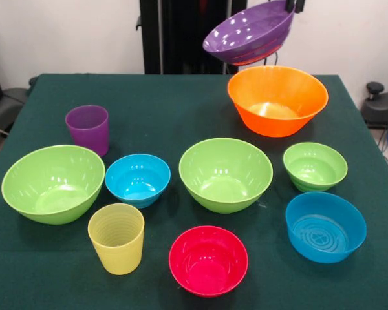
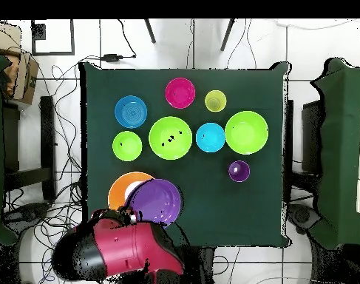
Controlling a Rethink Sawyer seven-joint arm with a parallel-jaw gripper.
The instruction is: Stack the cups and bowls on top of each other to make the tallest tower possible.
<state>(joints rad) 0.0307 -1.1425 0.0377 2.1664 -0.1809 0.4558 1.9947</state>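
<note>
From the front, the purple bowl (image 1: 249,32) hangs tilted in the air above the orange bowl (image 1: 278,100), pinched by its rim at the top edge; the gripper (image 1: 293,6) appears clamped on it, likely to nest it there. The bowl is shallow and glossy.

From overhead, the purple bowl (image 2: 157,201) overlaps the orange bowl (image 2: 122,186) beside the red arm (image 2: 123,248); the other bowls and cups stand apart.

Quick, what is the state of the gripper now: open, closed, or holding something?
Gripper: closed on the rim of the shallow glossy purple plastic bowl, held tilted in the air.
</note>
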